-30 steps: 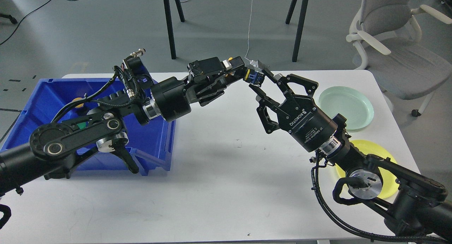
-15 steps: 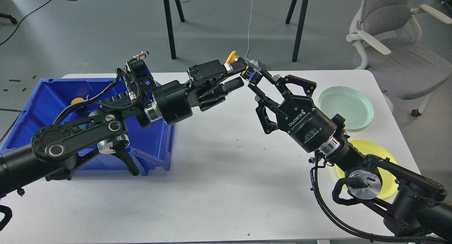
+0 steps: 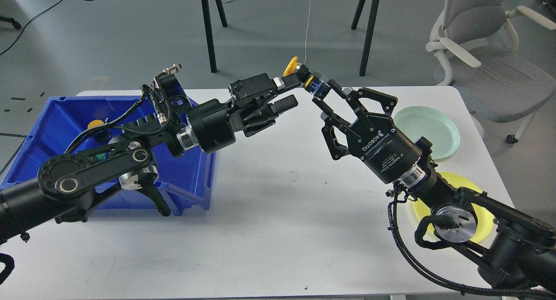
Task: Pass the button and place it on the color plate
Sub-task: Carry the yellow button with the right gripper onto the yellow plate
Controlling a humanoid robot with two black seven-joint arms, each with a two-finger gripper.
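The button has a yellow mushroom cap [image 3: 290, 66] on a black and blue body [image 3: 316, 85]. It is held in the air above the table's far middle. My right gripper [image 3: 320, 93] is shut on the blue body, with the cap pointing up and left. My left gripper [image 3: 290, 92] is open just left of the button; its upper finger [image 3: 290, 81] lies close under the cap and its lower finger is well apart. A pale green plate [image 3: 428, 130] and a yellow plate [image 3: 480, 189] lie on the table at the right; my right arm partly hides the yellow one.
A blue bin [image 3: 186, 174] stands on the white table [image 3: 269, 230] at the left, under my left arm, with another yellow button [image 3: 94, 124] and a green piece [image 3: 100, 154] inside. A grey office chair [image 3: 486, 61] stands beyond the table's right end.
My left gripper has opened off the button. My right gripper, shut on the button, has lifted it slightly up, so the yellow cap now shows above the left fingers.
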